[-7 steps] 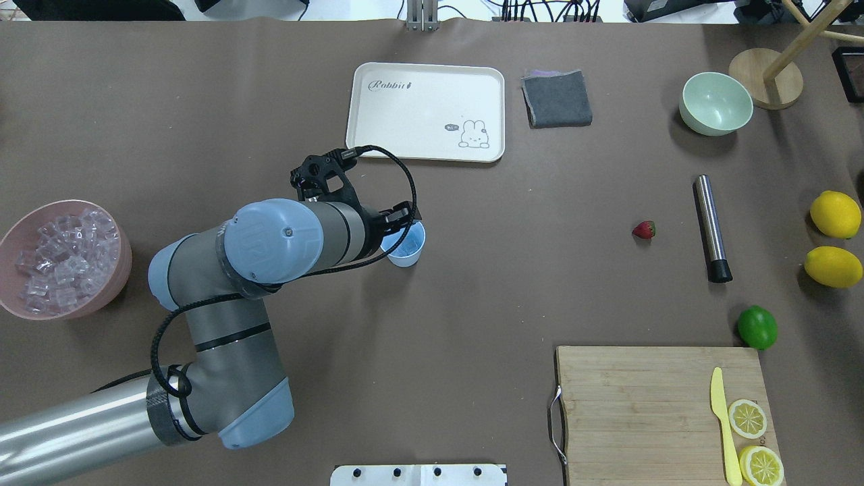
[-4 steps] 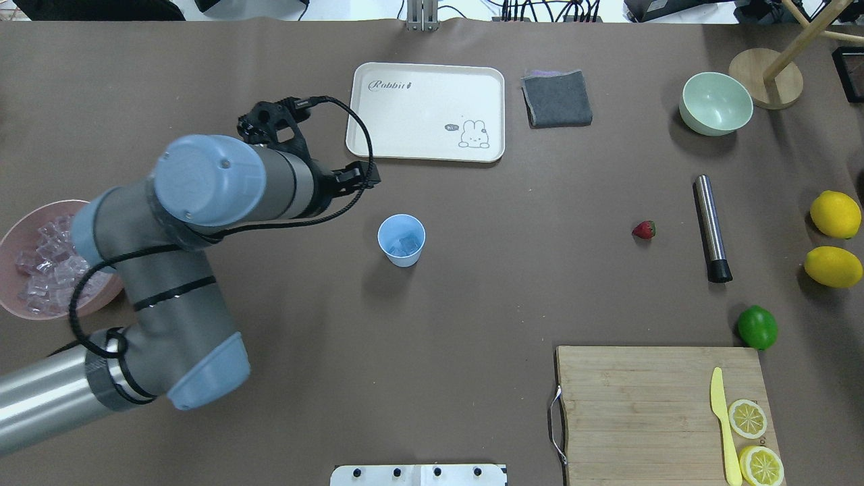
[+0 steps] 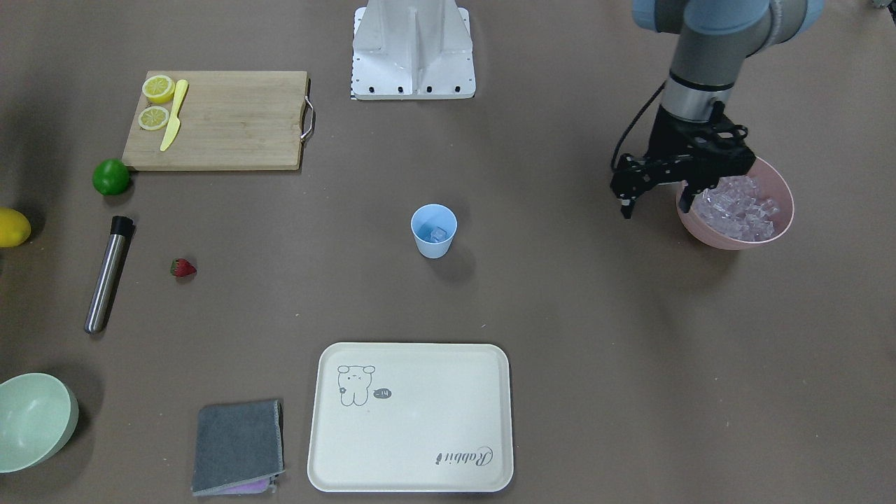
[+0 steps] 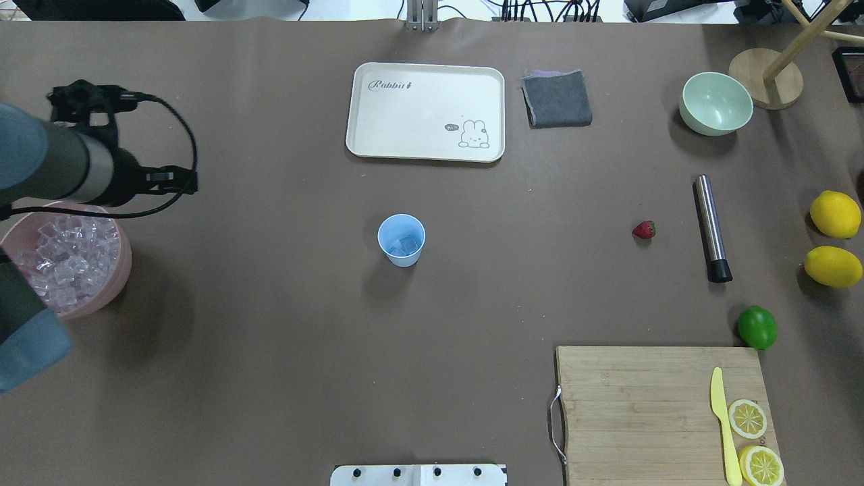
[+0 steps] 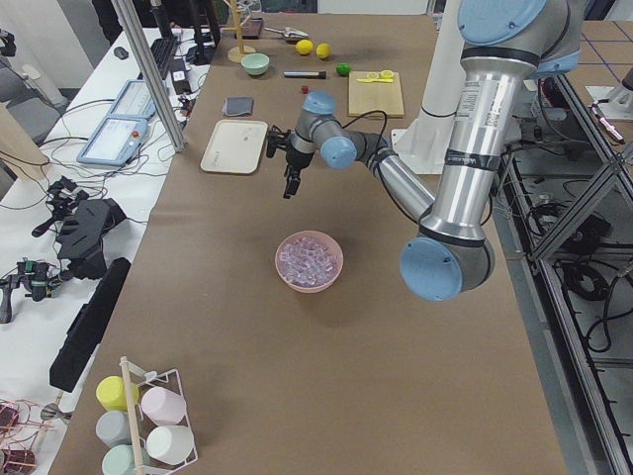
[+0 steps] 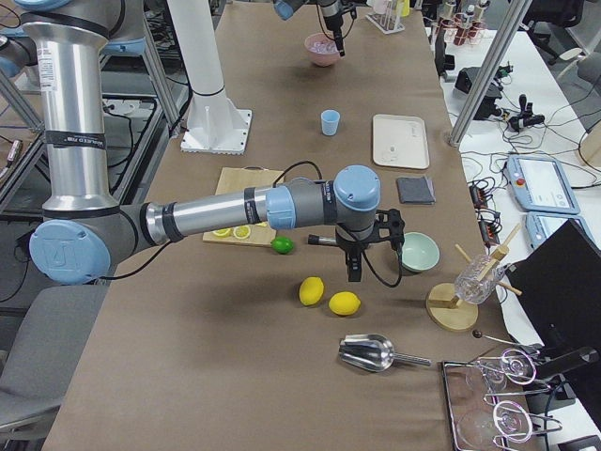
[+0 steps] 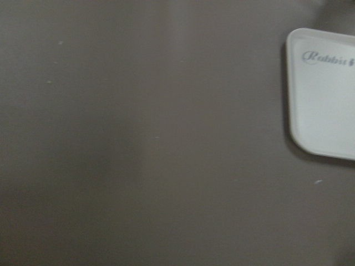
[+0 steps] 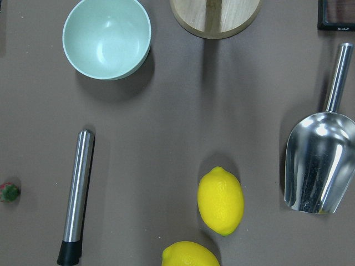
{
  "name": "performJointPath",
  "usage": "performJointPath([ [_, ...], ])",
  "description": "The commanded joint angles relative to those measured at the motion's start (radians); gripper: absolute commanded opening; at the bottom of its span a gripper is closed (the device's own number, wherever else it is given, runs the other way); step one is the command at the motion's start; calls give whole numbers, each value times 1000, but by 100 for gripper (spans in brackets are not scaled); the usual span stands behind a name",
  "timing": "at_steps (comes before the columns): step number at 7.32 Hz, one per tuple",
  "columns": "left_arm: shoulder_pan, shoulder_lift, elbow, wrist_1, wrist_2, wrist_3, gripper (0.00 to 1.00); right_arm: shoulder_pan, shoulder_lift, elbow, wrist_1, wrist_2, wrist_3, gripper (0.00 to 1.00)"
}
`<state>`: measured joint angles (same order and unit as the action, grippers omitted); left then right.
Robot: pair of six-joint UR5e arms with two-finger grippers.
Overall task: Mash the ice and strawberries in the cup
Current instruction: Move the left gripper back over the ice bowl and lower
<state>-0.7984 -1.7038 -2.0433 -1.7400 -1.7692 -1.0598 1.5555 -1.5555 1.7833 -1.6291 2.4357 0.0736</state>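
Since a second ago the left gripper (image 3: 656, 208) is travelling away from the cup (image 3: 433, 231), which it was then poised over, and is now arriving near the pink bowl (image 3: 787, 217). Its fingers are standing wide apart and are carrying nothing. In the overhead view it is sitting at about 1 o'clock of the bowl, close to the rim; whether it is over the rim or just outside it cannot be settled. The wrist is pointing the fingers down at the table, and the forearm is reaching in from the robot's left edge. The cup is standing upright near mid-table with some ice (image 3: 438, 234) already lying in it. The bowl, at 9 o'clock of the cup, is holding the main heap of cubes. The strawberry (image 3: 183, 267) is lying on the bare table at 3 o'clock of the cup, well apart from it, with a steel rod (image 3: 107, 274) lying just beyond. Judged progress: early, with ice loading under way and the strawberry and mashing outstanding. The right gripper (image 6: 355, 266) is hanging over the lemon area; its opening cannot be told.
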Motion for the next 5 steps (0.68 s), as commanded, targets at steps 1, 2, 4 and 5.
performJointPath([
  [1,-44,252,-3,-241,-31,76,97,0,0,-1,2,0,-1,100],
  [2,-80,294,6,-278,-88,121,97,0,-1,-1,0,0,-2,100],
  [4,-87,320,35,-297,-93,191,97,-2,-5,-8,2,0,-3,100],
  [5,-85,314,89,-356,-93,193,96,-2,-8,-8,2,2,-3,100],
])
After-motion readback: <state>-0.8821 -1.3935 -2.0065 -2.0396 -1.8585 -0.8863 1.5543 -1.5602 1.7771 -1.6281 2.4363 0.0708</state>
